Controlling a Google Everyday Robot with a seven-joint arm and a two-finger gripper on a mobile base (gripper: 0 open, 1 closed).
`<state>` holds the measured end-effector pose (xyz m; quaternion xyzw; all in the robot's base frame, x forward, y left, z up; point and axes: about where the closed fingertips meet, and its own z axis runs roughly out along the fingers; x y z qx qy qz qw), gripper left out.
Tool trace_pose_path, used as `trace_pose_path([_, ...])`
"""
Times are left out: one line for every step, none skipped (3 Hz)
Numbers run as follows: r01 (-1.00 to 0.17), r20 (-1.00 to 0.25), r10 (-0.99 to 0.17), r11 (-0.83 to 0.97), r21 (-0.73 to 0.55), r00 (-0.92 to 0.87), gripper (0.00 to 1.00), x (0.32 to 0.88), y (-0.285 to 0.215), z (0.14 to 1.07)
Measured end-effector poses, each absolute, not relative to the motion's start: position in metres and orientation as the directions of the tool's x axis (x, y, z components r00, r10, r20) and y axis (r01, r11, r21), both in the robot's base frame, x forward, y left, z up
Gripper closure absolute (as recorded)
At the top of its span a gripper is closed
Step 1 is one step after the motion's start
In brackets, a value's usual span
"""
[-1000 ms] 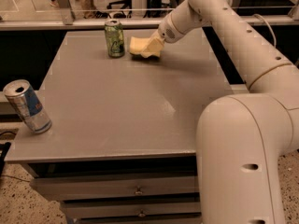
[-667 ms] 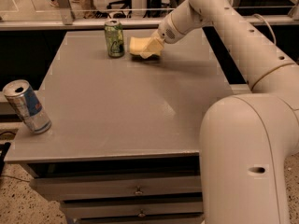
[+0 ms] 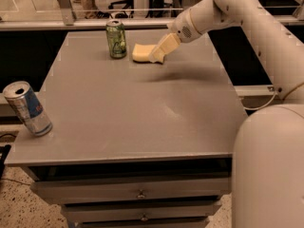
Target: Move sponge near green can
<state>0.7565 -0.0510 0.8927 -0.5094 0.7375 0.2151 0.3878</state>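
The pale yellow sponge (image 3: 141, 52) lies on the far part of the grey table (image 3: 142, 108), just right of the green can (image 3: 116, 39), which stands upright with a small gap between them. My gripper (image 3: 160, 51) reaches in from the right and is open at the sponge's right end. Its cream fingers (image 3: 165, 45) cover that end. The sponge rests on the table.
A silver-and-blue can (image 3: 27, 109) stands tilted near the table's front left edge. My white arm (image 3: 266, 46) spans the right side, with its base (image 3: 270, 170) at the front right. Drawers (image 3: 140, 194) sit under the tabletop. A rail and chairs stand behind the table.
The gripper has moved slightly up, away from the tabletop. Both cans have stayed in place.
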Motion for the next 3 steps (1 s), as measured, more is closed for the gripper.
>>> trace_pose_path([-0.908,-0.835,-0.526,0.411,-0.084,-0.161,0.00,0.736,-0.099,0.911])
trace_pose_path([-0.887,-0.877,-0.459,0.452,-0.093,-0.142,0.00,0.712,-0.156,0.930])
trace_pose_path([-0.871,-0.883,-0.444,0.483,-0.091,-0.154,0.00,0.704,-0.184,0.932])
